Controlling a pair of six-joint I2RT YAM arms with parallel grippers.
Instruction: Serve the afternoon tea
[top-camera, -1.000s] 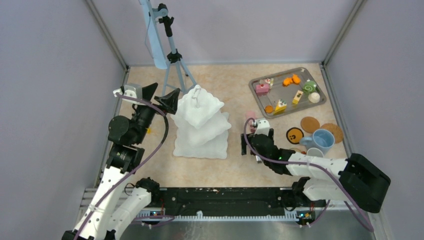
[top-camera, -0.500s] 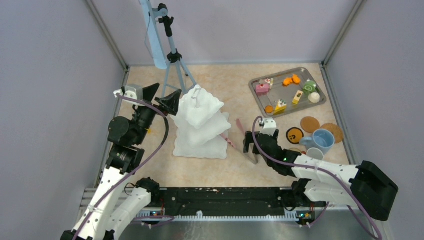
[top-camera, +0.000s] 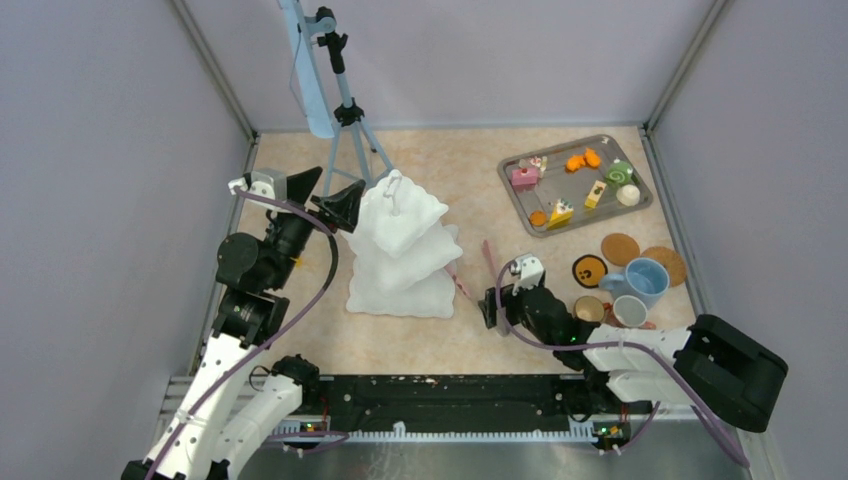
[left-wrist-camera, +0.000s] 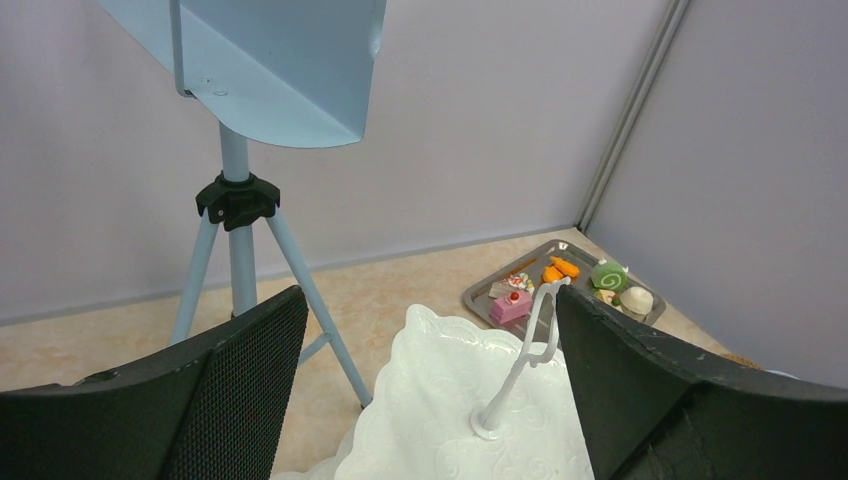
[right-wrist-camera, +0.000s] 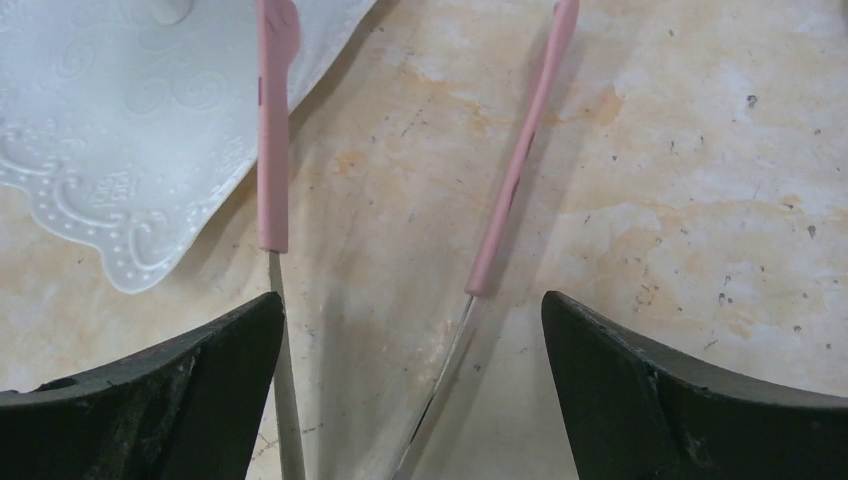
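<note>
Steel tray (top-camera: 572, 186) sits at the far right of the table, and most of the afternoon tea is on it: a pink cake (top-camera: 525, 178), two orange pastries (top-camera: 582, 159), a green roll (top-camera: 618, 172), a cream ball (top-camera: 627, 195) and a yellow cake slice (top-camera: 560, 212). Nearer the arms, well apart from the tray, stand a small orange-brown mug (top-camera: 588, 308) and a whitish mug (top-camera: 630, 311), side by side, with a bigger blue mug (top-camera: 647, 280) just behind them and round coasters (top-camera: 620, 248) close by.

A white tiered stand (top-camera: 400, 250) fills the middle of the table, with nothing on the tiers that I can see. Pink tongs (top-camera: 488, 252) lie flat on the table just to its right, one arm reaching over the edge of the lowest tier.

From where I stand the right gripper (top-camera: 497, 300) is down low at the steel end of the tongs, jaws spread as wide as they go, with both tong arms running out between the fingers (right-wrist-camera: 170, 390). One arm lies close along the left finger; I can't tell if they touch.

Over by the left wall, the left gripper (top-camera: 322, 192) hangs at the top of the stand, jaws wide and holding nothing. The stand's looped handle (left-wrist-camera: 535, 330) shows between its fingers. A pale blue tripod (top-camera: 345, 120) stands behind it.
</note>
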